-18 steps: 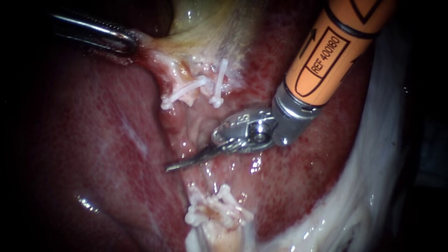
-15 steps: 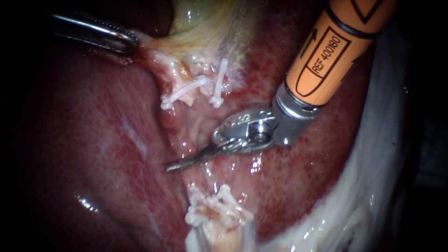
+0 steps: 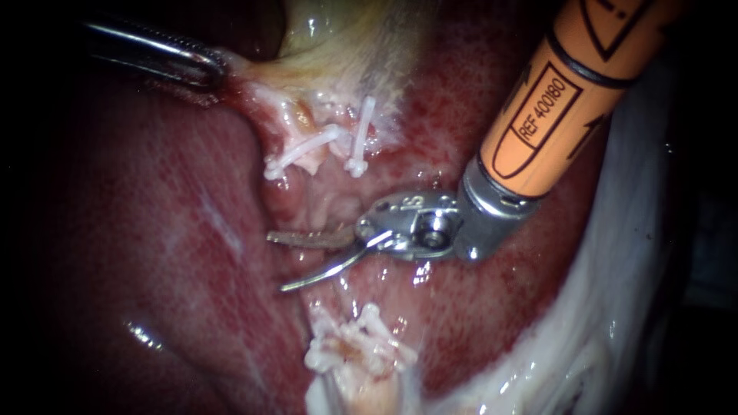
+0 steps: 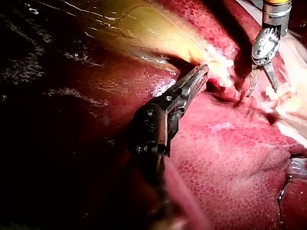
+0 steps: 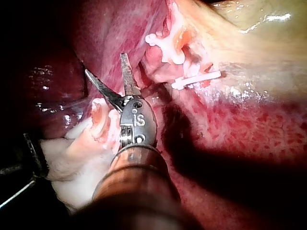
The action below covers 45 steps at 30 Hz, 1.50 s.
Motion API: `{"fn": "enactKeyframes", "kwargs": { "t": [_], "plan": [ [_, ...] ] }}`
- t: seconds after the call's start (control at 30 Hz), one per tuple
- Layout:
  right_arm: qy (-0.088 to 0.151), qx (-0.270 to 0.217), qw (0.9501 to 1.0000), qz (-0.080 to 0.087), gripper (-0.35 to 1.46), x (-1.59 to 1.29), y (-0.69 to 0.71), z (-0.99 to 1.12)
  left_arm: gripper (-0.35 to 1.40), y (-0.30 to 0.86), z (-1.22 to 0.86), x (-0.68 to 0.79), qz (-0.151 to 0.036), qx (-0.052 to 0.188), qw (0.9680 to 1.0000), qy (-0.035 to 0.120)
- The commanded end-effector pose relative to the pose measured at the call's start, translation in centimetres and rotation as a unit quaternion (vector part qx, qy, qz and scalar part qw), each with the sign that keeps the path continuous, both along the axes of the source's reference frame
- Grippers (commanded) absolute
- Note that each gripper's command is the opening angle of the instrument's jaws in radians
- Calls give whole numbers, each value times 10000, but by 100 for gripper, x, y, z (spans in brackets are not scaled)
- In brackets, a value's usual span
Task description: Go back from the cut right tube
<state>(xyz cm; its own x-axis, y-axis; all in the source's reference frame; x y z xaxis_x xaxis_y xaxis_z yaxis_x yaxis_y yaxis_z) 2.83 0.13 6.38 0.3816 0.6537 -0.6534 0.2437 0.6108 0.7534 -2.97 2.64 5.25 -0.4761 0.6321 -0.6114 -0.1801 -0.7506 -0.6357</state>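
My right instrument (image 3: 277, 263) comes in from the upper right on an orange shaft, its two thin blades open over the raw gap between the tube stumps and touching nothing. The upper stump (image 3: 307, 157) carries two white clips (image 3: 304, 150), and the lower stump (image 3: 357, 369) holds a cluster of white clips (image 3: 361, 342). In the right wrist view the open blades (image 5: 105, 64) lie between the clipped lower stump (image 5: 100, 120) and the upper clips (image 5: 196, 79). My left instrument (image 3: 211, 71) is shut on the gallbladder's pale edge (image 3: 323, 54), as the left wrist view also shows (image 4: 199, 76).
Dark red liver (image 3: 154, 230) fills the left and lower field. White glistening tissue (image 3: 615, 269) runs down the right side behind the orange shaft. In the left wrist view my right instrument (image 4: 263, 81) hangs ahead of the left jaws.
The right instrument's blades, shut before, now stand open. Its wrist and orange shaft have shifted slightly right and down. The left instrument has not moved.
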Motion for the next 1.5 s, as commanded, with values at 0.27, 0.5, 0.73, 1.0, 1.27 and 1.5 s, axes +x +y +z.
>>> {"fn": "enactKeyframes", "kwargs": {
  "t": [0.27,0.5,0.73,1.0,1.27,1.5],
  "plan": [
    [-508,-1031,9891,916,145,-50,-11,-9,-35,0,1,0,1,1,10000,0],
    [-1261,-2493,9585,565,145,-106,-12,-18,-35,0,1,0,0,0,10000,1],
    [-2327,-2991,9254,-7,145,-154,15,-40,-35,1,1,0,-1,0,10000,2],
    [-2559,-3048,9174,-13,145,-170,27,-47,-35,0,2,-2,-4,-2,10000,4],
    [-2584,-3010,9179,-27,145,-170,26,-47,-35,-9,17,-14,-49,-63,10000,47],
    [-2582,-3011,9180,-29,145,-172,26,-47,-35,-23,43,-36,68,-55,9999,55]
  ]
}}
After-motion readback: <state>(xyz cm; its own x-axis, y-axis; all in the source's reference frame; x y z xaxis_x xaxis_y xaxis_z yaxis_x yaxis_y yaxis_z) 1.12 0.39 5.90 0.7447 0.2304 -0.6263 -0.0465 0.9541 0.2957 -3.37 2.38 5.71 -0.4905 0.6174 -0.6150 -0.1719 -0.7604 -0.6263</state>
